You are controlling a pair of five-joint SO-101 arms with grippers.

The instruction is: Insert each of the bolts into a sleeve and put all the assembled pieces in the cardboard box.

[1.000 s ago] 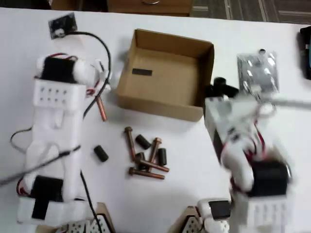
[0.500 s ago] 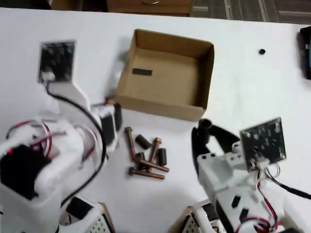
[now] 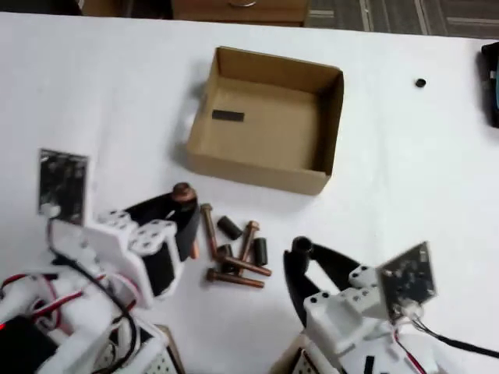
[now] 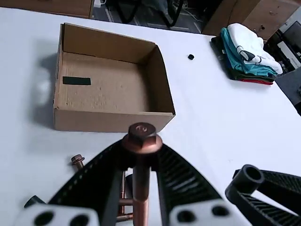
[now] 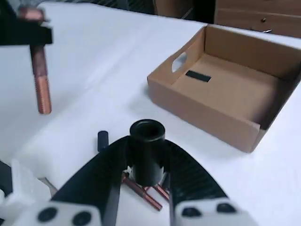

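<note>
The left gripper (image 4: 141, 155) was clamped on a copper bolt (image 4: 142, 136), held upright at 9 o'clock of the loose pile (image 3: 238, 265) of bolts and sleeves on the table (image 3: 117, 93). The right gripper (image 5: 146, 162) was clamped on a black sleeve (image 5: 146, 134), held upright at 4 o'clock of the pile. The cardboard box (image 3: 257, 170) was located at 12 o'clock of the pile.
</note>
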